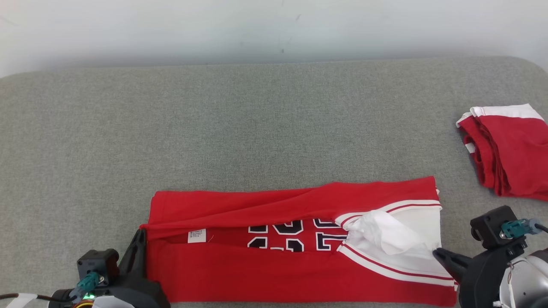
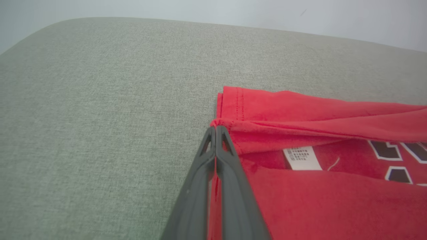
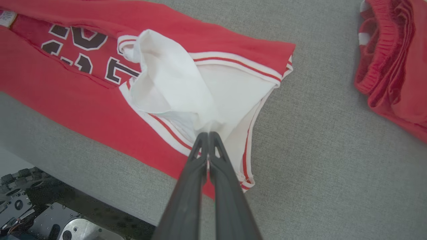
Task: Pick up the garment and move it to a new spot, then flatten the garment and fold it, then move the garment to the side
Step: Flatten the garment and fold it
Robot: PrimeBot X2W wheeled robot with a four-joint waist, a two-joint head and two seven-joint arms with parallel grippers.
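The garment (image 1: 274, 265) is a red jersey with dark numbers and white striped trim, lying as a long folded band near the front edge of the grey padded table (image 1: 257, 128). My left gripper (image 1: 139, 234) is shut on its left end, where the upper flap folds over; in the left wrist view the fingertips (image 2: 215, 129) pinch that red edge of the garment (image 2: 317, 200), and a thin red strip shows between the fingers. My right gripper (image 1: 436, 253) is shut on the bunched white cloth at the right end, its tips (image 3: 208, 135) pressed into the white fabric of the garment (image 3: 83, 100).
A second red and white garment (image 1: 509, 149) lies folded at the table's right edge, also in the right wrist view (image 3: 390, 63). The table's front edge runs just below the jersey, with the robot's base (image 3: 40, 213) beneath it. A pale wall (image 1: 274, 30) stands behind.
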